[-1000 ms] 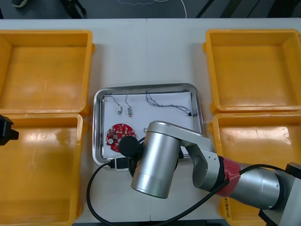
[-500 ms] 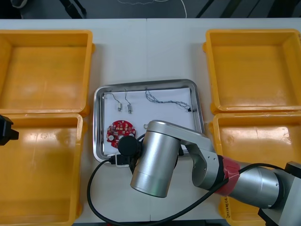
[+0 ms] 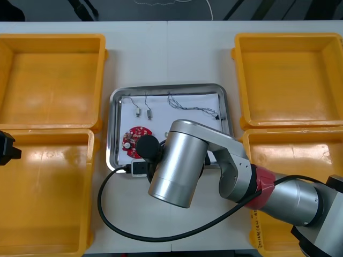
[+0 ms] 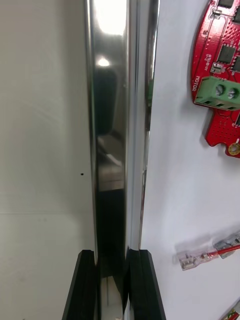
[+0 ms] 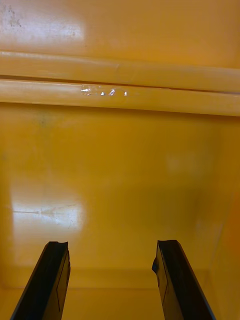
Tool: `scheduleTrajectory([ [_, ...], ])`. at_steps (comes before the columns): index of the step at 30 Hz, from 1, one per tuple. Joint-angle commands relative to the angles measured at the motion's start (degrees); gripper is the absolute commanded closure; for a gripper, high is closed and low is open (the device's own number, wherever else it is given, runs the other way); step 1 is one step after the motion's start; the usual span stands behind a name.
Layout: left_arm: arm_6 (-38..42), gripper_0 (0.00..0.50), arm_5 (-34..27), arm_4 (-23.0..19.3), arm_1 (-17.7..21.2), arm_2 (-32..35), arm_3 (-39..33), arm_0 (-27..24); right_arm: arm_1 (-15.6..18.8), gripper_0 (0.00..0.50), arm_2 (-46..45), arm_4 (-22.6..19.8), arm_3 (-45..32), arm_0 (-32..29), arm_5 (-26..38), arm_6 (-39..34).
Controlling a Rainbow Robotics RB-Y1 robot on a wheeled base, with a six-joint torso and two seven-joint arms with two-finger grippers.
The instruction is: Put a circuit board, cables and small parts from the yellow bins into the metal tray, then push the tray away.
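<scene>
Metal tray rim (image 4: 112,150) clamped by right gripper (image 4: 114,262), wrist-close — left gripper (image 5: 111,250) spread over bin (image 5: 120,150).

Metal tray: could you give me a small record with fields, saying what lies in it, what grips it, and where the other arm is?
tray: metal tray, white inside
contents: round red circuit board, two small metal parts, thin cables
right end effector: shut on the tray's rim, close to the circuit board
left end effector: open, holding nothing, over the near left yellow bin
</scene>
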State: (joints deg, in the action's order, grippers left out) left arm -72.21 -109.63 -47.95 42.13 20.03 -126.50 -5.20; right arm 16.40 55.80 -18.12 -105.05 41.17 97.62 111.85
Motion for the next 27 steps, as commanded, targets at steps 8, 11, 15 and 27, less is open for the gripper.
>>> scheduleTrajectory([
  [8, -5.0, 0.000, -0.4, -0.4, 1.8, 0.2, -1.8, 0.6, -0.6, 0.500, -3.2, -1.7, 1.2, 4.5, 0.5, 2.6],
  [11, -5.0, 0.000, -0.4, -0.4, 1.8, 0.2, -1.8, 0.6, -0.6, 0.500, -3.8, -2.5, 2.6, 5.4, -0.5, 2.8],
  [15, -5.0, 0.000, -0.4, -0.4, 1.8, 0.2, -1.8, 0.6, -0.8, 0.500, -4.5, -3.4, 4.7, 6.6, -1.9, 3.3],
  [27, -5.0, 0.000, -0.4, -0.4, 1.8, 0.2, -1.8, 0.6, -1.4, 0.500, -5.3, -4.6, 9.9, 10.1, -4.8, 4.2],
])
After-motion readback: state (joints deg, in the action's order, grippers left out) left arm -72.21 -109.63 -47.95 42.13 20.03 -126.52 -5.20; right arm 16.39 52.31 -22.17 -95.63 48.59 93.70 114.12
